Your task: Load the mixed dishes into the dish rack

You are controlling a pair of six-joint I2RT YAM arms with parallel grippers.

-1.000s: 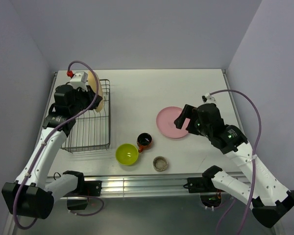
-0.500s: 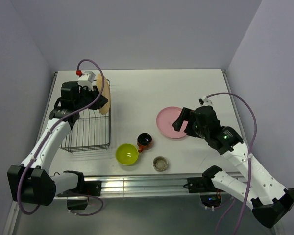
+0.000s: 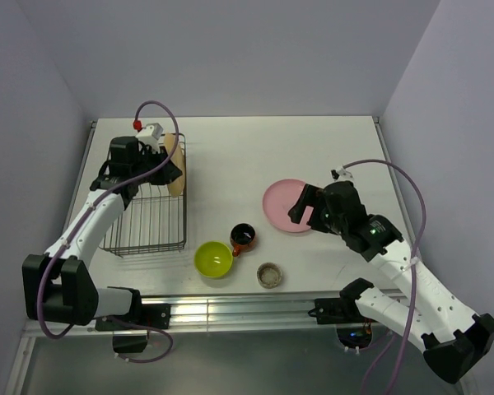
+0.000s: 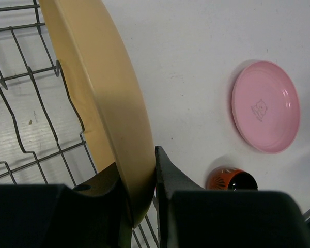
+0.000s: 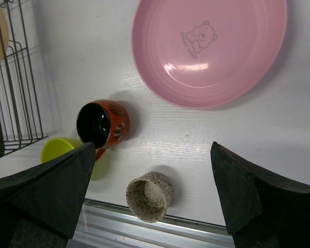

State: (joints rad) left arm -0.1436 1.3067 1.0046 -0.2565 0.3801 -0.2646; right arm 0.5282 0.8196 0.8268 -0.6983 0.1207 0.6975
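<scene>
My left gripper [image 3: 166, 167] [image 4: 142, 181] is shut on the rim of the yellow-orange plate [image 3: 174, 164] [image 4: 101, 98], held on edge over the far right side of the black wire dish rack [image 3: 148, 216] [image 4: 20, 129]. The pink plate [image 3: 286, 205] [image 4: 266, 106] [image 5: 209, 49] lies flat on the table. My right gripper [image 3: 306, 203] [image 5: 154, 194] hangs open above it and the cups, holding nothing. The red-orange mug [image 3: 243, 237] [image 5: 103, 124] [image 4: 232, 180], lime-green bowl [image 3: 213, 258] [image 5: 59, 150] and grey-beige cup [image 3: 269, 274] [image 5: 150, 196] stand near the front edge.
A metal rail [image 3: 247, 306] runs along the table's near edge, just in front of the cup and bowl. Grey walls close in the table on the left, back and right.
The left arm has carried the yellow-orange plate a little right and towards the rack's right side. The right gripper has drifted slightly left and nearer over the pink plate, still open.
</scene>
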